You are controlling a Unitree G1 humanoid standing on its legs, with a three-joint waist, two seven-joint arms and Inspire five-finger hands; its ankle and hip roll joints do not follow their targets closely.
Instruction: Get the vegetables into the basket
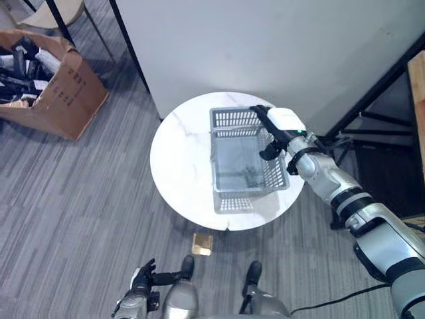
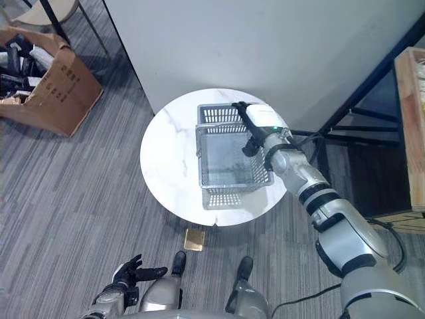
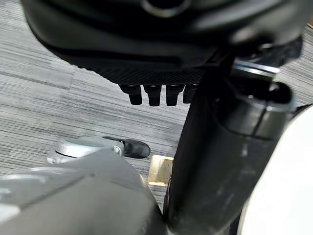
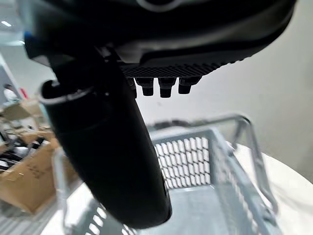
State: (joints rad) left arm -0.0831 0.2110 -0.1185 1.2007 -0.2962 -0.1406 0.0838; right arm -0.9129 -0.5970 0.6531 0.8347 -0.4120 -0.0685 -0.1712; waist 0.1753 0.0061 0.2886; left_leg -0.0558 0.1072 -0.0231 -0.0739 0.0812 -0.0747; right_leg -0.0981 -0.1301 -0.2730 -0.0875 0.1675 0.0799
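The right hand (image 1: pixel 282 127), fingers straight and apart, hovers over the far right corner of the grey basket (image 1: pixel 234 166) on the round white bench (image 1: pixel 179 166) (left hand (image 2: pixel 126 274) hangs low, fingers loosely spread).

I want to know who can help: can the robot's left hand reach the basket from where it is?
Probably not yet. The left hand hangs low beside the table, while the basket sits on top, under the right hand.

We are seeing a round white tabletop (image 1: pixel 179 166) carrying a grey basket (image 1: pixel 247 163), while the floor (image 1: pixel 80 212) is bearing a cardboard box (image 1: pixel 66 90) and a small tan square (image 1: pixel 202 244).
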